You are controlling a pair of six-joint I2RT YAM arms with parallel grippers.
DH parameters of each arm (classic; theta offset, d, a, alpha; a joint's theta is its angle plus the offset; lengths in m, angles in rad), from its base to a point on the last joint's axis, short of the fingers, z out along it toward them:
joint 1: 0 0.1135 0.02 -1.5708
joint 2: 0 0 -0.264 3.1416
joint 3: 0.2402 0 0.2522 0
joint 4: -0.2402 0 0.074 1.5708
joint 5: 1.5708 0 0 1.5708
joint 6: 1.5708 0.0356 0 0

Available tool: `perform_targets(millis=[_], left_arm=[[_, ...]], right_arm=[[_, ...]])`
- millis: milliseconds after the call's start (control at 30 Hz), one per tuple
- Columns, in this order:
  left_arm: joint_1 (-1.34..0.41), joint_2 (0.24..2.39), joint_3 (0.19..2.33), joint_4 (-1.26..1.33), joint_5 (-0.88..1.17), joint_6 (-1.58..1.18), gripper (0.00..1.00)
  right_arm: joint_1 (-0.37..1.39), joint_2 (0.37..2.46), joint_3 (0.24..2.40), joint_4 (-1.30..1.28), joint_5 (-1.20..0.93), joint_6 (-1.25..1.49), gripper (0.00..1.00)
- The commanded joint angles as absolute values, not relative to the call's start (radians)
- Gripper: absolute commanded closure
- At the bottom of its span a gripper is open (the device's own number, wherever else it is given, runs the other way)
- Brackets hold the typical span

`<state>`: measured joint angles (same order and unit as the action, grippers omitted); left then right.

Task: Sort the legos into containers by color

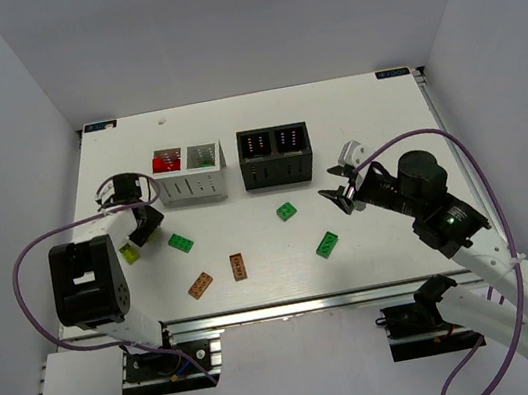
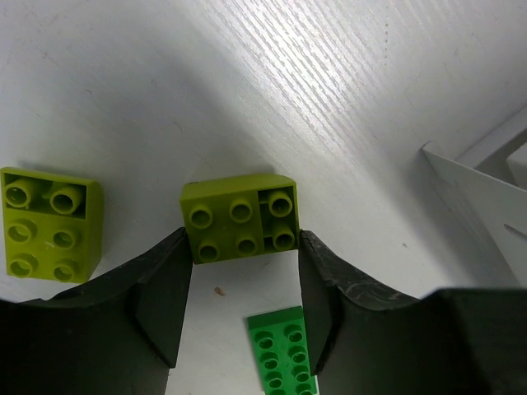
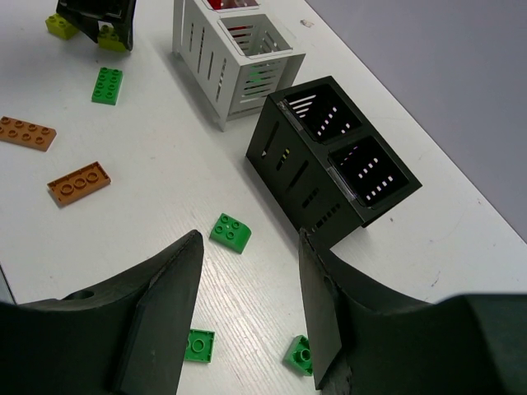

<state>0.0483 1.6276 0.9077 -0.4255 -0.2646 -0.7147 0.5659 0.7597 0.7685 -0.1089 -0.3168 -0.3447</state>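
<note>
Fingers [image 2: 160, 296] of the left gripper [image 2: 243, 247] stand closed on the white table [image 1: 373, 118], tips flanking the short ends of a yellow-green brick [image 2: 239, 216] that lies flat. They touch it. The right gripper [image 3: 249, 239] hangs spread and empty by the black container [image 3: 329, 156], well apart from that brick. The white container [image 1: 193, 184] holds red bricks [image 1: 167, 160] in one compartment. The flanked brick lies straight ahead, long axis running finger to finger, and the fingers have closed on its short ends. A second yellow-green brick [image 2: 49, 222] lies beside it, and a green brick [image 2: 284, 350] is nearer the wrist.
</note>
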Motion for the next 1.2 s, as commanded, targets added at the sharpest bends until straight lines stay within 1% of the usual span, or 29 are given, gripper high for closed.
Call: perform_targets(millis=[0,67,100,233,300,467,567,667,767,867,933,1067,1167], left_arm=[[0.044,1.553,0.888,-0.419,-0.229,-0.736,0.52],[0.044,1.525,0.874,-0.411,-0.209,-0.742,0.59],[0.046,1.499,0.871,-0.408,-0.207,-0.747,0.66],[0.046,1.433,0.855,-0.419,-0.196,-0.741,0.74],[0.045,1.398,0.841,-0.422,-0.181,-0.749,0.79],[0.045,1.260,0.815,-0.429,-0.123,-0.759,0.81],[0.045,1.183,0.811,-0.431,-0.057,-0.770,0.84],[0.038,1.120,0.811,-0.417,0.044,-0.778,0.85],[0.022,1.101,0.828,-0.410,0.124,-0.778,0.85],[-0.052,1.098,0.851,-0.376,0.176,-0.791,0.85],[-0.133,1.103,0.865,-0.328,0.184,-0.802,0.85],[-0.302,1.155,0.936,-0.307,0.100,-0.793,0.85],[-0.385,1.219,1.008,-0.316,0.045,-0.767,0.85]], right_arm=[[0.571,0.742,0.761,-0.074,-0.324,-0.342,0.44],[0.571,0.742,0.761,-0.074,-0.324,-0.341,0.44],[0.571,0.741,0.762,-0.074,-0.324,-0.341,0.44],[0.571,0.741,0.758,-0.072,-0.324,-0.341,0.44],[0.571,0.742,0.759,-0.072,-0.322,-0.342,0.44],[0.571,0.735,0.758,-0.071,-0.314,-0.345,0.44],[0.571,0.735,0.758,-0.069,-0.313,-0.345,0.44],[0.571,0.738,0.759,-0.069,-0.313,-0.350,0.44],[0.571,0.742,0.758,-0.069,-0.311,-0.350,0.44],[0.571,0.746,0.758,-0.069,-0.307,-0.351,0.44],[0.571,0.749,0.758,-0.069,-0.304,-0.353,0.44],[0.569,0.752,0.753,-0.066,-0.299,-0.357,0.44],[0.571,0.755,0.753,-0.064,-0.296,-0.362,0.44]])
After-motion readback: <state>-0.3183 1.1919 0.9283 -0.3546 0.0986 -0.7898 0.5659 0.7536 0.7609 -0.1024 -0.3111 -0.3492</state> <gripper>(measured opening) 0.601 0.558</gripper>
